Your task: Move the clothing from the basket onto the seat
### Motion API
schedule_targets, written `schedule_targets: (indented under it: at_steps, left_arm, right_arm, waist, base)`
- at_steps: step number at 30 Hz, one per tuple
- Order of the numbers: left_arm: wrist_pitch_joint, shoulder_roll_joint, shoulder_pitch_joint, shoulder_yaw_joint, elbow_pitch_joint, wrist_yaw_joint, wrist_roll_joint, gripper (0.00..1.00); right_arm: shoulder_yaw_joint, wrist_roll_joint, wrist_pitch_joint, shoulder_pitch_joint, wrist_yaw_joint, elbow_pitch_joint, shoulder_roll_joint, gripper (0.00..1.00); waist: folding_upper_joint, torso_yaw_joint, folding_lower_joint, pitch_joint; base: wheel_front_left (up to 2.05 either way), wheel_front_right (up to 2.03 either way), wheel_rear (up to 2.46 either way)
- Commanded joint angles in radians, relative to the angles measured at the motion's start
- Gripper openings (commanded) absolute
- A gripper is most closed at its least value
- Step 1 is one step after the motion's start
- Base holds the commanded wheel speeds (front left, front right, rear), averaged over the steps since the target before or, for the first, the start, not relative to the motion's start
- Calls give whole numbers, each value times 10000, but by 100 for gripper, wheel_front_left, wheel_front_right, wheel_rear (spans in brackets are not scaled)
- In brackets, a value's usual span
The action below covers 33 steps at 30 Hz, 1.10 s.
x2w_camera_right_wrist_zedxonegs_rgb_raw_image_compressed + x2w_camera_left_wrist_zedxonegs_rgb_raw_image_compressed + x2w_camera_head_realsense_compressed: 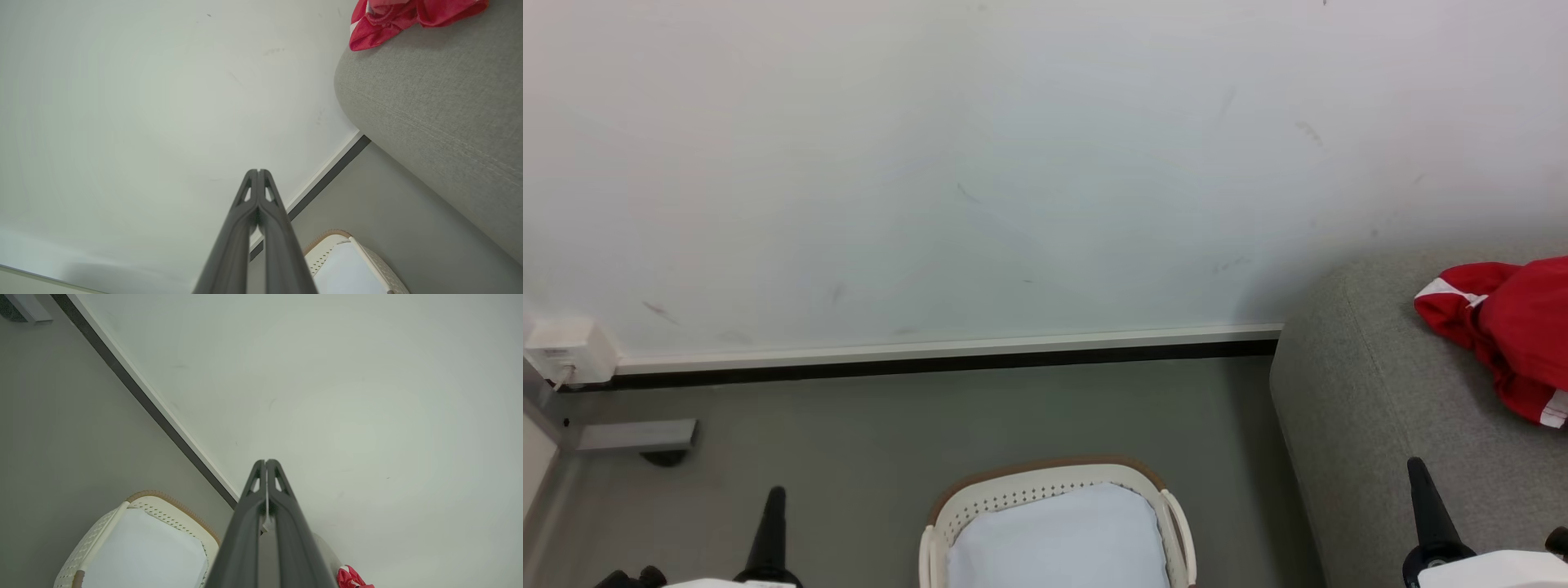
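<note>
By seat (429, 102) — right gripper (258, 171) seemingly closed

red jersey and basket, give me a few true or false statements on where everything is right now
1. The red jersey lies on the grey sofa. True.
2. The basket holds a pale white-blue cloth. True.
3. The right gripper is clamped on the red jersey. False: it is shut on nothing and apart from the jersey.
4. The left gripper has its fingers spread wide. False: they are closed together.
5. The basket stands on the sofa. False: it stands on the floor beside the sofa.
</note>
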<state>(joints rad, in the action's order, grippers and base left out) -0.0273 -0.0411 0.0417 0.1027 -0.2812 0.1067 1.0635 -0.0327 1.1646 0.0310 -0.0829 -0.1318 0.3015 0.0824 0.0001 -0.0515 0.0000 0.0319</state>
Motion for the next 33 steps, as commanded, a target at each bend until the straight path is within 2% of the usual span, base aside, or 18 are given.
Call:
schedule_targets:
  at_steps: [1, 33]
  left_arm:
    - [45, -90, 213, 52, 143, 76, 265, 0]
    - [848, -113, 549, 105, 287, 143, 3258, 0]
  right_arm:
    - [87, 228, -66, -290, 10, -139, -12, 0]
    - [879, 2678, -835, -353, 15, -361, -161, 0]
  waist:
    - [-1, 10, 0, -6]
    - [-1, 261, 0, -161]
  base:
    - [0, 0, 0]
    - [0, 0, 0]
